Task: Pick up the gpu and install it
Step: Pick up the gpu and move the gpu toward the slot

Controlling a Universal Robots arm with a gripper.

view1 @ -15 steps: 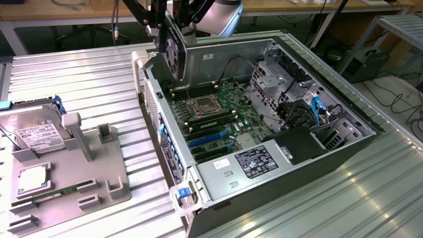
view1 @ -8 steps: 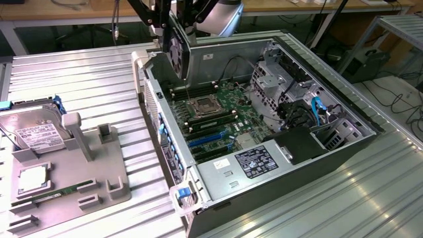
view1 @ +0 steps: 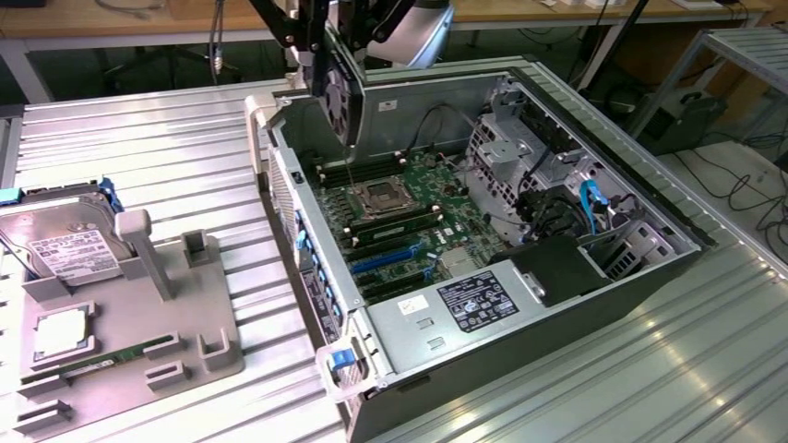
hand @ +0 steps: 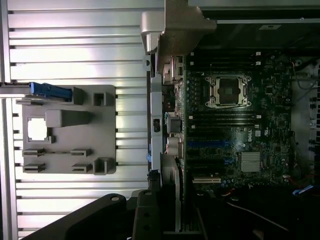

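While the gripper (view1: 332,41) is clamping the gpu (view1: 345,101), we are hanging it over the open case (view1: 518,378) — pickup done, seating outstanding.

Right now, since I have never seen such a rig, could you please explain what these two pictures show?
A robot arm is working over a ribbed metal table. One picture comes from a camera standing off the arm. The other comes from a camera on the arm's wrist, looking straight down. The arm's hand grips the gpu, which hangs on edge above an open computer case, over its motherboard. Beside the case, on the exterior view's left, a grey tray holds a hard drive, a processor and a memory stick.
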